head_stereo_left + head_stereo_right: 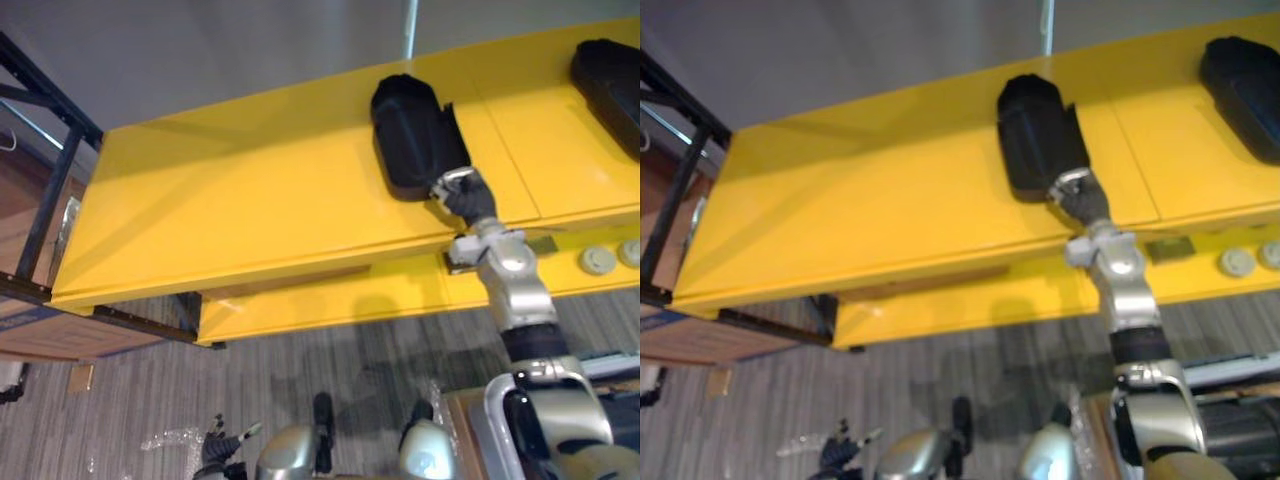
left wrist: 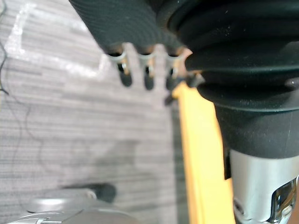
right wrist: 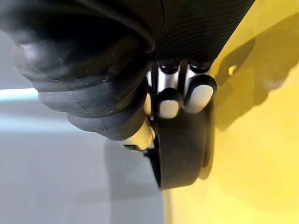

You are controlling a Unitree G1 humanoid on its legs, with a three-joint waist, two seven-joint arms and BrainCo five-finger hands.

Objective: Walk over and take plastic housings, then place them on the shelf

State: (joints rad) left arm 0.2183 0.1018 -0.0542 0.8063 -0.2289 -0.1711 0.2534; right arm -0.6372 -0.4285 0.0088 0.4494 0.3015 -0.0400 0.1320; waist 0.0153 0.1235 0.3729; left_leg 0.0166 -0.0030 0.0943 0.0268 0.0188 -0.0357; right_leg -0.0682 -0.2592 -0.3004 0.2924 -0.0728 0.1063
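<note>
A: Head views first?

B: One black housing (image 1: 410,135) lies flat on the yellow shelf (image 1: 250,200), its far end at the back edge. The right hand (image 1: 462,192) is at the housing's near end, arm stretched up to it. A second housing (image 1: 610,75) sits well apart, further right. I'd judge this one is just being set down.

A: The other arm?

B: The left hand (image 1: 222,445) hangs low over the grey striped floor (image 1: 150,390), idle.

A: Left wrist view?

B: Fingers (image 2: 147,77) loose and holding nothing, carpet beyond.

A: Right wrist?

B: Fingertips (image 3: 169,105) hook over the housing's rim (image 3: 180,149), which rests on yellow. It looks like a pinch, with the thumb in plain view.

A: Surroundings?

B: A black frame (image 1: 50,190) at the shelf's left end and a plain grey wall (image 1: 200,50) behind.
</note>
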